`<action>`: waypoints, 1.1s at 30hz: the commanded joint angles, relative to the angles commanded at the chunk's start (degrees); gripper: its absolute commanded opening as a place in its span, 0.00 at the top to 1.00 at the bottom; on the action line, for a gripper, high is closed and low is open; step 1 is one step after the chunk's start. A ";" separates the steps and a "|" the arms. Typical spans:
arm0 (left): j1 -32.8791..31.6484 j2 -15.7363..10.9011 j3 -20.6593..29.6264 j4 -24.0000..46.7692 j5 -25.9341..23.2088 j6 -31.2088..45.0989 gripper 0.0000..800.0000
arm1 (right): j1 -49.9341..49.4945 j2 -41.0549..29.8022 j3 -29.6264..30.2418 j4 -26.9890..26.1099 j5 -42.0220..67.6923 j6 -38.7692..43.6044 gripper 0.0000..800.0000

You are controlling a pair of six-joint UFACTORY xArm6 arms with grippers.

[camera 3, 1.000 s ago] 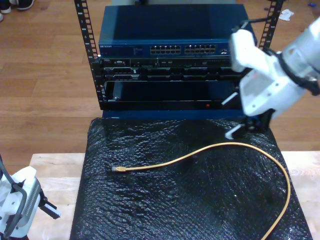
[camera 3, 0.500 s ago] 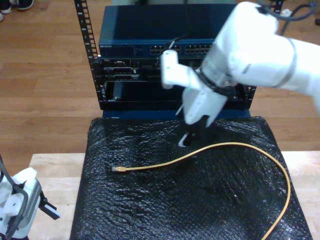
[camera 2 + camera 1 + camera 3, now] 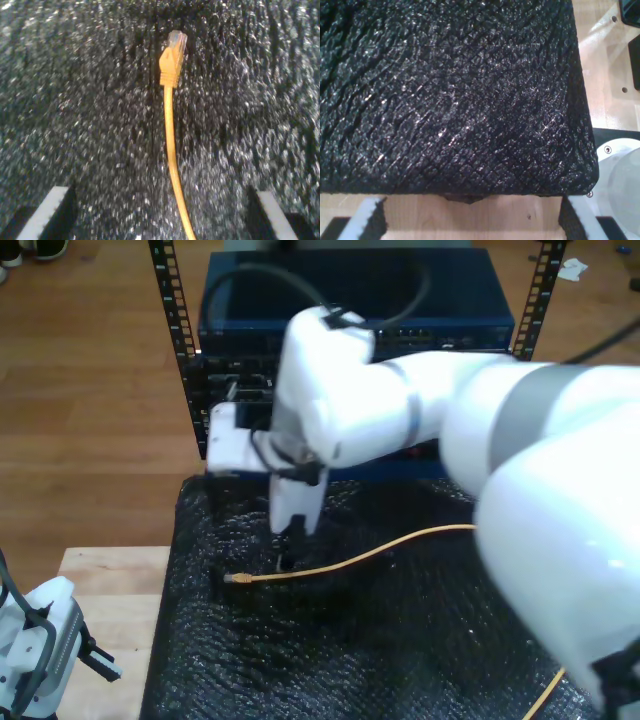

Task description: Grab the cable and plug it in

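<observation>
The cable (image 3: 340,562) lies loose on the black bubbled mat (image 3: 420,640), its clear plug (image 3: 176,40) toward the exterior view's left, the cord running off to the right of that frame under the big white arm. My second tool (image 3: 160,215) hangs right over it, wide open with nothing held; in the second wrist view the cord runs up the middle of the frame between the two pads.

The risk I see is a grab too far back along the cord: the plug would droop and miss its port. The slippery mat could also let the thin cord roll aside as the jaws close.

The rack (image 3: 190,350) with the blue switch (image 3: 240,300) stands behind, in the upper part of the exterior view, largely hidden by the arm. My first tool (image 3: 470,225) waits open and empty at the mat's edge over the wooden tabletop (image 3: 100,580).
</observation>
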 joint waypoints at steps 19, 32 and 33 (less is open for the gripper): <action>0.09 1.41 -0.70 0.09 -1.32 -2.90 0.00 | 4.40 5.10 0.44 -4.40 -5.54 11.16 0.03; 0.09 1.41 -0.70 0.09 -1.05 -2.90 0.00 | 5.01 7.47 -0.62 -6.07 -5.63 11.25 0.18; 0.09 1.41 -0.70 0.09 -0.97 -2.90 0.00 | 5.01 7.56 -0.62 -6.07 -5.63 11.25 0.18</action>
